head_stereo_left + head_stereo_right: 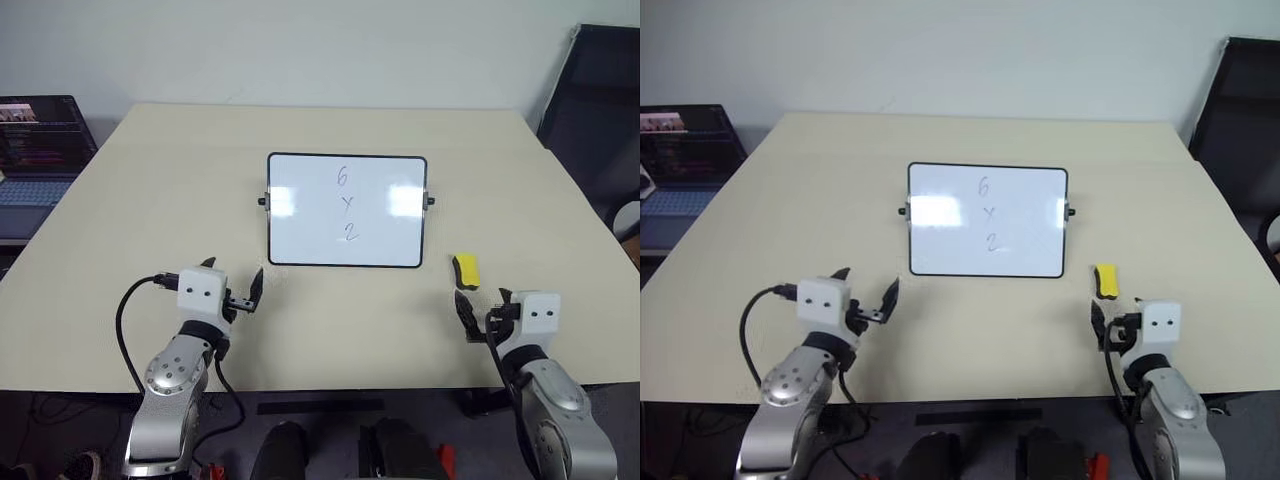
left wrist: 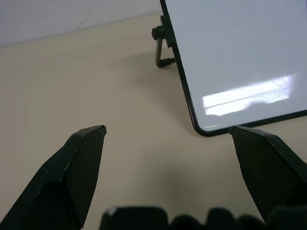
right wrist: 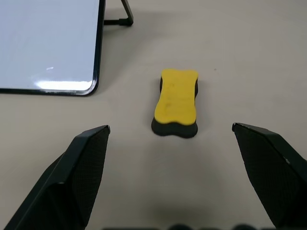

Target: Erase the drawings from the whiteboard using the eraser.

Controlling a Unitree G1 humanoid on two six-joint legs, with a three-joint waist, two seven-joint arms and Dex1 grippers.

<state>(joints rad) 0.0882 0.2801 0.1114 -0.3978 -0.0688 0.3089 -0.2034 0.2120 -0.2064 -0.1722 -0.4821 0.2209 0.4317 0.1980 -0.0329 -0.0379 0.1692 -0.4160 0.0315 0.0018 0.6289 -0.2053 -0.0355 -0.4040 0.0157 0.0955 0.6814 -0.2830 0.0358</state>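
The whiteboard (image 1: pixel 300 235) stands propped on its small black feet in the middle of the beige table (image 1: pixel 150 200). The drawings (image 1: pixel 346 204), a thin "6", "x" and "2", run down its centre. Just off the board's near right corner lies the yellow eraser (image 1: pixel 466 270) with its dark underside (image 3: pixel 176 100). My right gripper (image 1: pixel 484 305) hovers open a little short of the eraser, which sits ahead between its fingers, untouched. My left gripper (image 1: pixel 232 278) is open and holds nothing, near the board's near left corner (image 2: pixel 201 129).
An open laptop (image 1: pixel 35 150) sits off the table's left side. A black chair (image 1: pixel 600 110) stands at the far right. The table's front edge runs just behind both grippers.
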